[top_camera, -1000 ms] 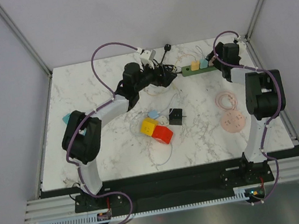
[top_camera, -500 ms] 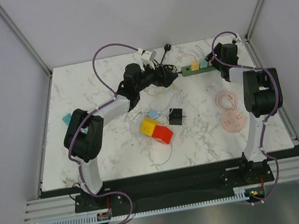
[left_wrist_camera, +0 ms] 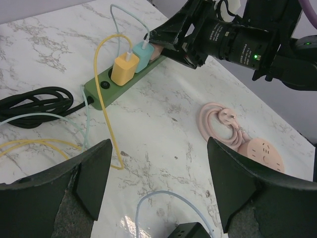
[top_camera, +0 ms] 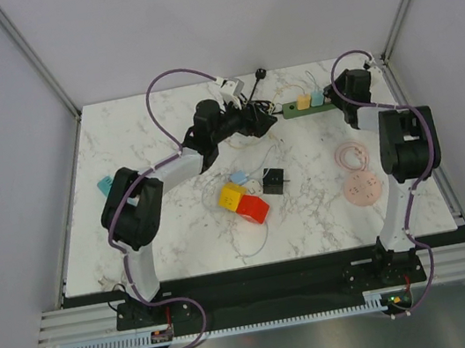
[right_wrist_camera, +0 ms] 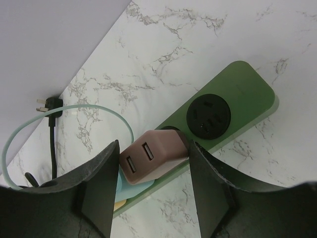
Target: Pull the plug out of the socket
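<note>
A green power strip [top_camera: 303,105] [right_wrist_camera: 237,94] lies at the back of the marble table. A brown two-port plug [right_wrist_camera: 161,148] sits tilted in it, beside a teal plug [left_wrist_camera: 141,57] and a yellow plug [left_wrist_camera: 125,69]. My right gripper [right_wrist_camera: 154,154] [top_camera: 333,96] is at the strip's right end, and its two fingers press on opposite sides of the brown plug. One round black socket [right_wrist_camera: 208,115] to the right of that plug is bare. My left gripper [left_wrist_camera: 158,148] [top_camera: 269,114] hovers open left of the strip, with bare table, a pale blue cable and the edge of a black adapter between its fingers.
A pink round extension socket [top_camera: 362,188] with its coiled cord [left_wrist_camera: 223,121] lies at the right. Yellow [top_camera: 233,195] and red [top_camera: 255,209] blocks and a black adapter [top_camera: 275,181] sit mid-table. A black cable [left_wrist_camera: 34,104] and loose yellow and blue cords trail left of the strip.
My right gripper has closed in from wide open onto the brown plug. The left arm has barely shifted and stays open.
</note>
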You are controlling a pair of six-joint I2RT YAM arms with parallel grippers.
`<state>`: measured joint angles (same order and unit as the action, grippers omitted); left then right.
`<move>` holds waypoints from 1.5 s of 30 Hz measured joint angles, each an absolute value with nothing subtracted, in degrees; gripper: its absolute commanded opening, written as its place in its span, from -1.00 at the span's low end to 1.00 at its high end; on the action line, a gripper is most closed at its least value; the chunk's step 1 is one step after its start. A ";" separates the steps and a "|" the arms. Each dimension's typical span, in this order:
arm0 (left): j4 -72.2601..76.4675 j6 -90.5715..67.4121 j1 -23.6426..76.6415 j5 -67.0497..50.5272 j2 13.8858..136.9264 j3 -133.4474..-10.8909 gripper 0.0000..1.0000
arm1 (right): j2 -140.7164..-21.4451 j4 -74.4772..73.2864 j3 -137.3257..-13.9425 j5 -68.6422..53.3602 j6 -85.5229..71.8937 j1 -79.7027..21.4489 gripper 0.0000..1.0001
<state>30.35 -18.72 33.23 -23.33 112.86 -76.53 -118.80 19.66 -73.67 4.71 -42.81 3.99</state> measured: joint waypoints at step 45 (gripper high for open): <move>-8.51 21.85 36.34 -21.87 131.96 -119.44 0.67 | -113.60 13.28 -70.04 -1.26 -50.35 -0.82 0.00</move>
<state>-8.51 21.85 36.34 -21.87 131.96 -119.44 -113.60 13.28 -70.04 -1.26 -50.35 -0.82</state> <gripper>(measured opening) 0.800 0.503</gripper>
